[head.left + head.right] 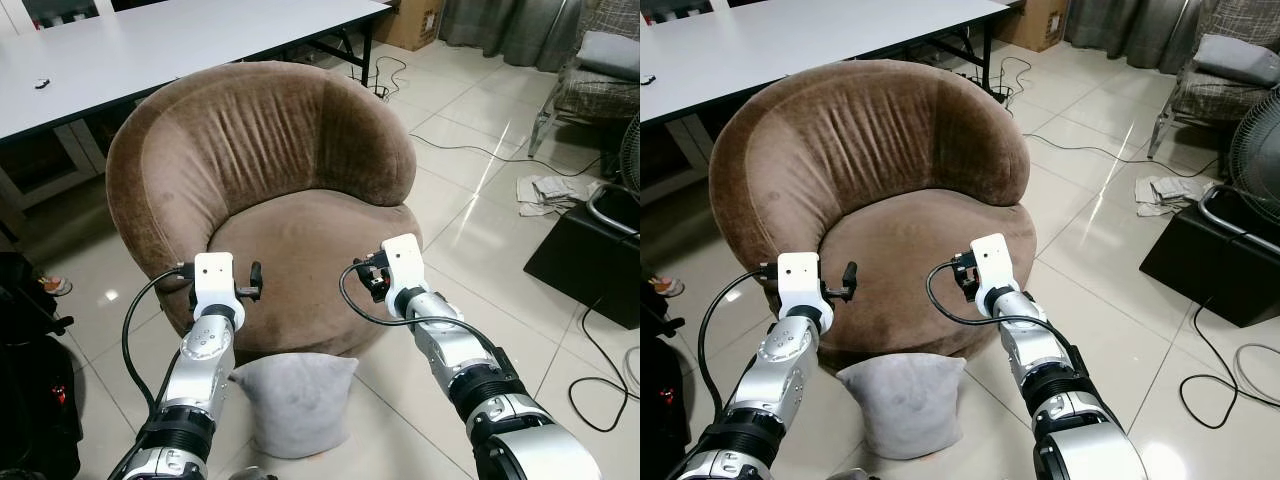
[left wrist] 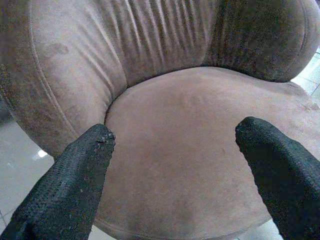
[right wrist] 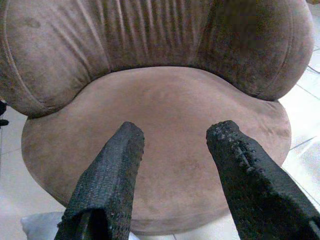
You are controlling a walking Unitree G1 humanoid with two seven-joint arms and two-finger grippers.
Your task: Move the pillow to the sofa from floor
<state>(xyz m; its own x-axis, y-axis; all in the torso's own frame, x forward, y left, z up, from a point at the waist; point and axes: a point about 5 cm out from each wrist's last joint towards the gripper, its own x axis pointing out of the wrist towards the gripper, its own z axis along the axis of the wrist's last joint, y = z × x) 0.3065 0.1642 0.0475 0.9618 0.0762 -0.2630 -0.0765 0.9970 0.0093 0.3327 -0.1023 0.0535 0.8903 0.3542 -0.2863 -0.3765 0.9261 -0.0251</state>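
The pillow (image 1: 297,400) on the floor (image 1: 470,240) was partly hidden by the left arm. Both grippers, left (image 2: 175,145) and right (image 3: 175,142), were held at the sofa (image 1: 300,240) front, fingers apart, empty.

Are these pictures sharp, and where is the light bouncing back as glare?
Eye views: sharp, with white glare streaks on the tiled floor right of the sofa. Left wrist view: sofa clear, the black fingers near the lens soft. Right wrist view: evenly lit, fingers crisper, no glare.
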